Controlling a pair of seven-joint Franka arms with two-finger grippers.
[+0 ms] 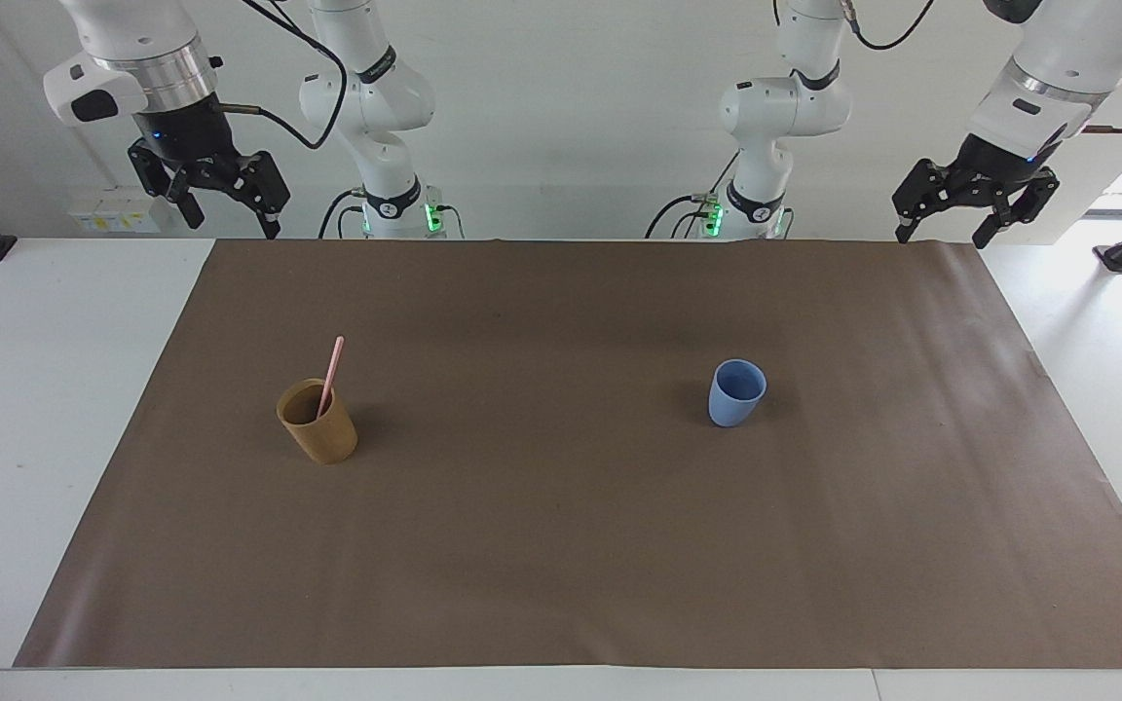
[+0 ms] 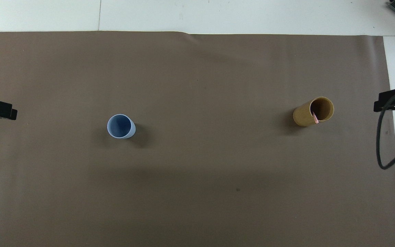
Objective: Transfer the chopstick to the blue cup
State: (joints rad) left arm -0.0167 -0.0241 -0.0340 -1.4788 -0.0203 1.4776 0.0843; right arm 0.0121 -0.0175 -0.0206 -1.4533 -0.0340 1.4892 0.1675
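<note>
Tan cup (image 1: 317, 421) toward the right arm's end of the counter holds the leaning pink chopstick (image 1: 331, 375), so the spread, empty right hand (image 1: 230, 206) should descend and pinch its upper end squarely, lifting straight before crossing to the blue cup (image 1: 737, 391), with the spread left hand (image 1: 970, 216) moving first to close.

Only two obstacles stand on the brown mat (image 1: 561, 545): the tan cup (image 1: 319, 424) holding the chopstick (image 1: 331, 373) toward the right arm's end, and the blue cup (image 1: 736, 391) toward the left arm's end. They stand well apart, with bare mat between and around them.
</note>
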